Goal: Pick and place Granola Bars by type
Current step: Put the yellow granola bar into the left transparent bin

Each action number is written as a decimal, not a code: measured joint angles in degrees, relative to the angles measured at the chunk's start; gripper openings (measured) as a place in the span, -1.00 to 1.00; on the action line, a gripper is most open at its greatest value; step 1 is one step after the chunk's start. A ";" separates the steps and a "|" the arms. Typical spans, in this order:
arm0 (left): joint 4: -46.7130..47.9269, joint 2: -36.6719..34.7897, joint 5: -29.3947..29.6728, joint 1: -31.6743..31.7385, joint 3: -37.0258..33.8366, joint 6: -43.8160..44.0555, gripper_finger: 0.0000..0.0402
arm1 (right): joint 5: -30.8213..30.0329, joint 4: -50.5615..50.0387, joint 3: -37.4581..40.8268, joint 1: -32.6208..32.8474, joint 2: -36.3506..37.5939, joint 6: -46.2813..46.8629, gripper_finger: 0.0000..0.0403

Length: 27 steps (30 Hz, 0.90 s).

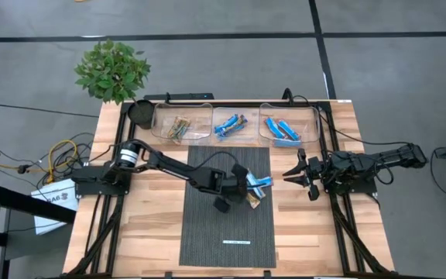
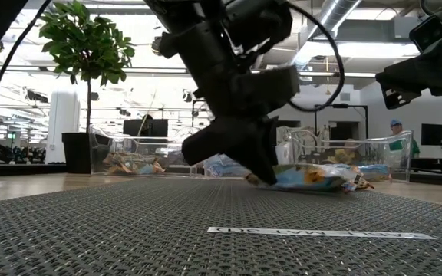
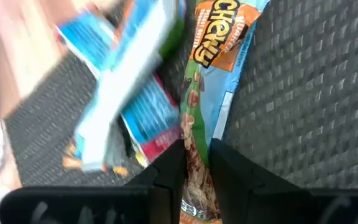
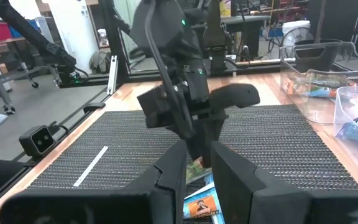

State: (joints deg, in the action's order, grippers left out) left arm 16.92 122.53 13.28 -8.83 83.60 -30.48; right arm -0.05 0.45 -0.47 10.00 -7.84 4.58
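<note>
Loose granola bars (image 1: 260, 184) lie in a small pile on the dark mat, right of its centre. My left gripper (image 1: 246, 188) reaches down onto this pile and is shut on a blue-and-orange bar (image 3: 213, 74). Bright blue bars (image 3: 123, 81) lie beside it. My right gripper (image 1: 289, 176) hovers just right of the pile with its fingers slightly apart and holds nothing. Its wrist view shows the pile (image 4: 201, 202) below its fingertips (image 4: 199, 155). Sorted bars lie in three clear bins at the far edge. My left gripper pinches the blue-and-orange bar between its two fingers (image 3: 173, 171) at one end (image 3: 196, 163). The bar runs on lengthwise away from the fingers. The fingers come from above, slanting down toward the table's right. In the low view the bar (image 2: 305, 178) sits at mat level.
The left bin (image 1: 183, 124) holds tan bars, the middle bin (image 1: 233, 124) blue-and-orange ones, the right bin (image 1: 286, 129) bright blue ones. A black pot (image 1: 141, 113) stands left of the bins, with a plant (image 1: 113, 70) beyond the table. A thin white strip (image 1: 237, 242) lies on the mat's near part.
</note>
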 joint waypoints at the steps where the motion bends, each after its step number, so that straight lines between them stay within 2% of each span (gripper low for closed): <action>1: -0.88 -0.20 0.01 -0.17 0.01 0.06 -0.69 | 0.02 0.00 0.02 0.00 0.00 0.00 -0.67; 15: -8.93 -5.67 0.39 -0.81 0.11 5.59 -0.69 | 0.01 0.00 0.00 0.01 0.00 0.00 -0.67; 27: -15.24 -10.68 0.52 -3.34 0.19 5.51 -0.69 | 0.01 0.00 0.00 0.00 -0.02 0.00 -0.67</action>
State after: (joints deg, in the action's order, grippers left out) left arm 1.68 111.86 13.80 -12.17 83.79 -24.97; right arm -0.04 0.45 -0.47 10.00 -7.86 4.58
